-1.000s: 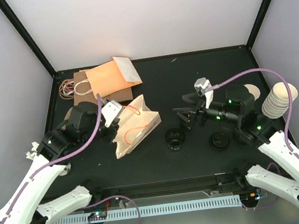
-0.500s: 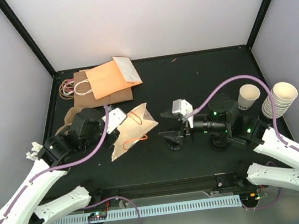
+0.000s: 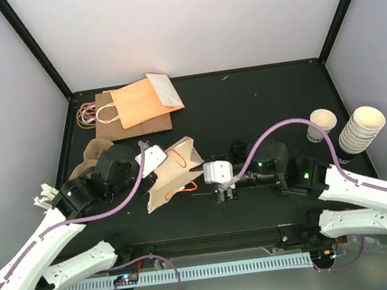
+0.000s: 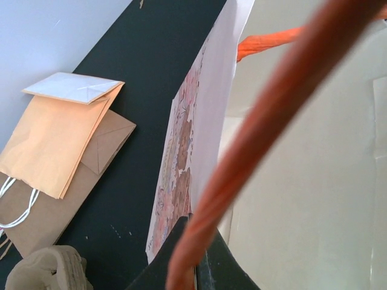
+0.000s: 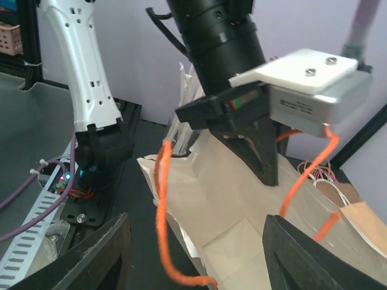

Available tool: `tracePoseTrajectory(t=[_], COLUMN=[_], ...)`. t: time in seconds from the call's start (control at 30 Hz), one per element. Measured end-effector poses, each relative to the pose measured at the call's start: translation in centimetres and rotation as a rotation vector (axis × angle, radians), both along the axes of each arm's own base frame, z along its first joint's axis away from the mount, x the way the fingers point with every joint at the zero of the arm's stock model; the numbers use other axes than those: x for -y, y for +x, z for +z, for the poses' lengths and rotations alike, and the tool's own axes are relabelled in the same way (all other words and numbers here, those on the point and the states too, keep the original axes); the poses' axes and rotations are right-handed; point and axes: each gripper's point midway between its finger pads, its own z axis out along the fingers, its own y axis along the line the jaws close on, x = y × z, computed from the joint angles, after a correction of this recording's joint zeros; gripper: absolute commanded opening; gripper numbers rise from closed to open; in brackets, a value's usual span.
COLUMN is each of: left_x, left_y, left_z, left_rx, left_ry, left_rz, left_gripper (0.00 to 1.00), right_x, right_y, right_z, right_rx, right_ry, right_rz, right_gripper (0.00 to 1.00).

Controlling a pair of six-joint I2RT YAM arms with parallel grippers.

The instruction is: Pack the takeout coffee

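Observation:
The takeout coffee cup [image 3: 322, 123], cream-tan with dark print, stands upright at the right of the table, apart from both grippers. A white paper bag [image 3: 174, 171] with orange cord handles lies at centre-left, its mouth toward the right. My left gripper [image 3: 154, 160] is shut on the bag's rim [image 4: 208, 121], and an orange handle [image 4: 266, 103] crosses in front of its fingers. My right gripper [image 3: 210, 189] is wide open and empty just right of the bag's mouth. In the right wrist view the bag's open inside [image 5: 242, 205] lies between my fingers [image 5: 91, 254].
A tall stack of nested cream cups [image 3: 363, 128] leans at the right edge. Flat orange [image 3: 145, 100] and brown [image 3: 129, 121] paper bags lie at the back left. A tan crumpled object [image 3: 90, 152] sits by the left arm.
My right arm has swung left from beside the cup to the bag's mouth, uncovering the cup. My left gripper has drawn the bag slightly toward the near edge, still holding its rim.

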Motion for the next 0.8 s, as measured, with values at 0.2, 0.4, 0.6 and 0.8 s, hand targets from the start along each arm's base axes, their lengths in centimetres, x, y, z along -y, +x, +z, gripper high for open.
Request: tracePoseTrajectory(t=[0.2,0.4,0.6,0.8], left_x=[0.1,0.0,-0.2,0.3], left_y=[-0.1,0.0,0.5,0.3], left_z=[0.1,0.1,0.3,-1.0], left_rx=[0.007,0.021,0.059,0.078], left_ry=[0.003,0.017,0.035,0.057], left_rz=[-0.005,-0.008,0.005,-0.024], left_gripper=[0.02,0.02,0.02,0.02], right_x=[-0.9,-2.0,-1.5,-0.5], right_y=[-1.1,-1.6,-3.7,-5.3], right_z=[-0.7,-3.2,-5.5,-10.1], right_rx=[0.060,0.044,0.033,-0.012], right_ry=[-0.027,-0.118,-0.162,-0.266], right_rz=[0.037,0.054,0.096,0.092], right_gripper=[0.29,0.13,0.07,0.05])
